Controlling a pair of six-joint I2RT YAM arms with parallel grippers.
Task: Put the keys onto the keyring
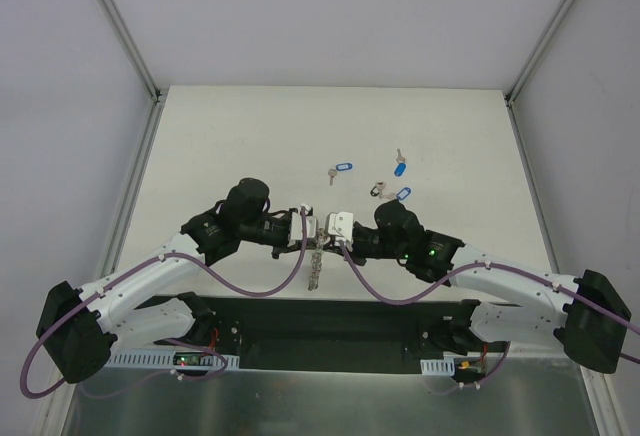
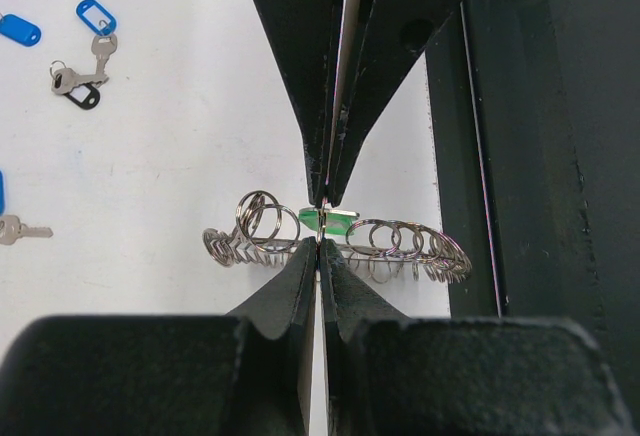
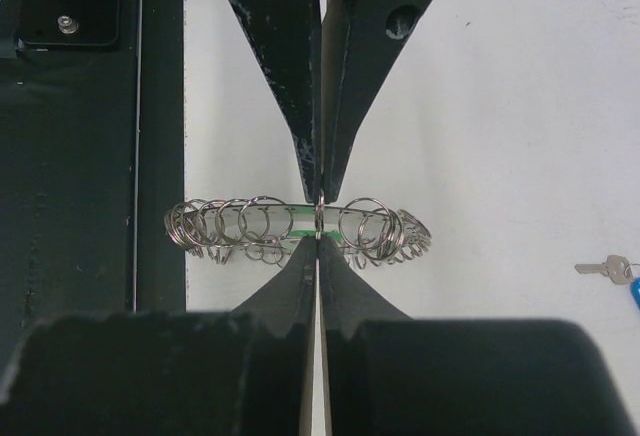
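The keyring (image 1: 316, 268) hangs edge-on like a chain below where both grippers meet. My left gripper (image 1: 309, 228) is shut on its rim; in the left wrist view the ring (image 2: 400, 246) runs across my closed fingertips (image 2: 320, 244). My right gripper (image 1: 331, 228) is shut on the rim too, held tip to tip against the left. The green tag (image 2: 312, 220) sits just behind the rim. Three blue-tagged keys (image 1: 342, 169), (image 1: 400, 167), (image 1: 401, 194) lie on the table beyond.
The black base plate (image 1: 330, 321) lies along the near edge under both arms. White walls with metal posts (image 1: 140, 66) enclose the table. A small black ring tag (image 2: 83, 96) lies beside one blue-tagged key (image 2: 97, 18).
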